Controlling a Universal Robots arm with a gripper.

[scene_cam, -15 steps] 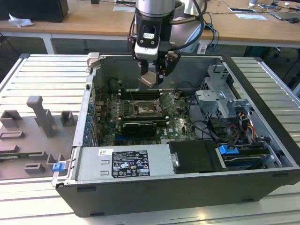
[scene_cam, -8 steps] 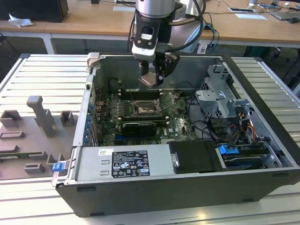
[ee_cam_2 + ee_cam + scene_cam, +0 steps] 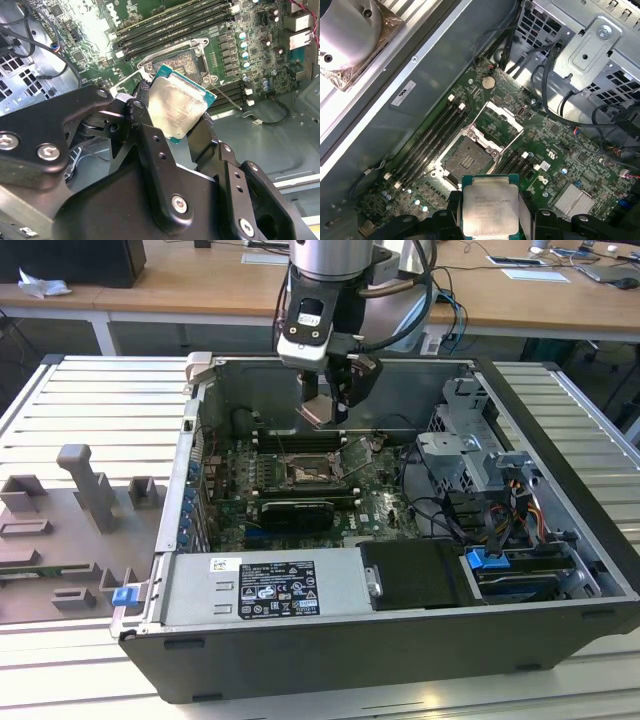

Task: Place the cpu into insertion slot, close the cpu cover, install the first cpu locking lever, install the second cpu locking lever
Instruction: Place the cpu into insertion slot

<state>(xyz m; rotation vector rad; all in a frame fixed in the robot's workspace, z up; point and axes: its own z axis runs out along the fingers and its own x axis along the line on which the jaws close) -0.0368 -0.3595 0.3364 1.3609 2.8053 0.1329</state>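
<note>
My gripper (image 3: 325,405) hangs over the open computer case, shut on the cpu (image 3: 319,416) by its edges. In both wrist views the cpu (image 3: 177,106) (image 3: 490,209) shows a pale metal face on a green backing, held between black fingers (image 3: 144,125). It is above the board, not touching it. The insertion slot (image 3: 468,161) (image 3: 305,472) lies open below, with a dark centre and a metal rim, and the cpu partly hides it in the second wrist view. The cpu cover (image 3: 501,120) (image 3: 358,456) stands flipped open beside the slot.
Long black memory slots (image 3: 427,142) flank the socket. A black graphics card (image 3: 296,512) lies in front of it, with the power supply (image 3: 262,590) nearer still. A metal drive cage (image 3: 480,455) with cables stands at the exterior view's right. A grey fixture tray (image 3: 70,530) lies outside the case.
</note>
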